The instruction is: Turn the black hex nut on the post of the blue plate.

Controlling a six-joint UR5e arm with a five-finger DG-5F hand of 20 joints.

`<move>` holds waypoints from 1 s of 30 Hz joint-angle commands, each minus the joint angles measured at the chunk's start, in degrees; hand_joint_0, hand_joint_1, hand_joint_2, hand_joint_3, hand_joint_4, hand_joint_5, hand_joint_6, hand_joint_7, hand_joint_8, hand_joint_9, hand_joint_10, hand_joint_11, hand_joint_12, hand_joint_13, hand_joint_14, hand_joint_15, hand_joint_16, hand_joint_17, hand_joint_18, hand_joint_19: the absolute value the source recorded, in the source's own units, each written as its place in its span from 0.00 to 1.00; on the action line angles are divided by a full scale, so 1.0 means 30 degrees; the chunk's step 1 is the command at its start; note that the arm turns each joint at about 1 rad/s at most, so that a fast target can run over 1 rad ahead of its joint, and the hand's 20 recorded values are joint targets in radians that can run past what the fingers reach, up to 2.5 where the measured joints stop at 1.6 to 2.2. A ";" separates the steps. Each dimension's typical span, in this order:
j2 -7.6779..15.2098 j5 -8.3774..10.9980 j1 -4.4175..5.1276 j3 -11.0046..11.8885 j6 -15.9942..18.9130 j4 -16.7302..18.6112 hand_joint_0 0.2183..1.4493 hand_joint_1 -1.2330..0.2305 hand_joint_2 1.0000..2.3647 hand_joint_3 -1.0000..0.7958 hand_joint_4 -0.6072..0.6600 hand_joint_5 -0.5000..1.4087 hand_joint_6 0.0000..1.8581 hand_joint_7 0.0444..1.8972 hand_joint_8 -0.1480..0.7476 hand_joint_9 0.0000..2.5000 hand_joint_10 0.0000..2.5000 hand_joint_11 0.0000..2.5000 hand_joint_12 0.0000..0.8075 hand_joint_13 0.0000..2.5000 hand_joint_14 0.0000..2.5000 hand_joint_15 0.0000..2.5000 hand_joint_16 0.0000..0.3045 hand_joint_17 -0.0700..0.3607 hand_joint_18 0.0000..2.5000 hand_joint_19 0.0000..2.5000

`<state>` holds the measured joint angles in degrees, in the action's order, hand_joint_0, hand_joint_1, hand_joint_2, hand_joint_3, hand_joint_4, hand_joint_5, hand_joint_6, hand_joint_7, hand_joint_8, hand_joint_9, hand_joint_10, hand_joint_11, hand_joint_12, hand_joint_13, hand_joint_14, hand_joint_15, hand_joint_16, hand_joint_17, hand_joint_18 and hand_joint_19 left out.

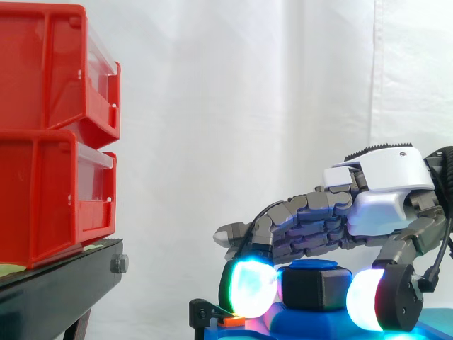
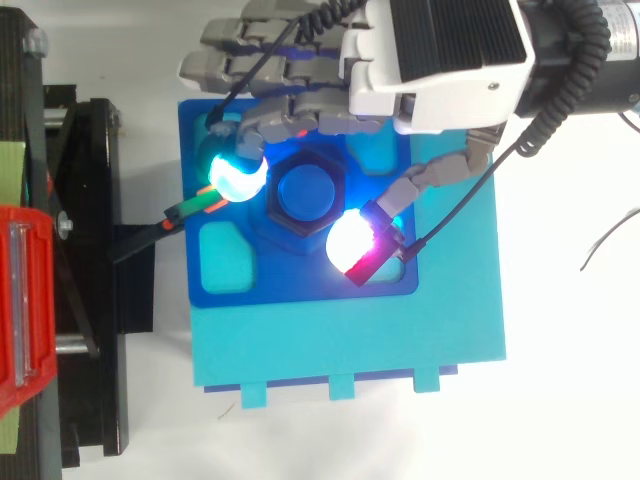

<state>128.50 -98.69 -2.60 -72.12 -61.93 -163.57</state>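
top view: hand (image 2: 440, 70) pinches black hex nut (image 2: 285, 232) at frame centre, on post (image 2: 305, 192) of blue plate (image 2: 300, 285), glowing pads (image 2: 237, 175) on opposite sides. keep squeeze even, rotate about post axis, avoid slipping off corners.

Black hex nut (image 1: 315, 290) sits level round the blue post (image 1: 315, 265), and the post's round cap stands just proud of the nut's top. Its side faces are upright. It's near the middle of the blue plate (image 2: 300, 280), which lies flat, dark blue, with paler rounded pockets towards its corners.
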 commanded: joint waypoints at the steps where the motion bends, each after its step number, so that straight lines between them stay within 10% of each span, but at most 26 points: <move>1: -0.0001 -0.0003 0.0017 -0.0014 -0.0011 0.0000 0.26 0.29 0.00 0.28 0.62 0.14 0.27 0.51 0.30 0.00 0.00 0.00 0.33 0.00 0.00 0.00 0.12 0.36 0.00 0.00; 20: -0.0001 -0.0003 0.0105 0.0045 0.0018 -0.0058 0.13 0.34 0.00 0.28 0.60 0.12 0.27 0.42 0.35 0.00 0.00 0.00 0.41 0.00 0.00 0.00 0.16 0.42 0.00 0.00; 30: -0.0001 -0.0179 0.0046 0.1246 0.0018 -0.1259 0.12 0.36 0.00 0.28 0.58 0.11 0.27 0.39 0.35 0.00 0.00 0.00 0.41 0.00 0.00 0.00 0.16 0.42 0.00 0.00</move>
<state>128.50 -98.86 -2.27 -70.02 -61.87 -165.38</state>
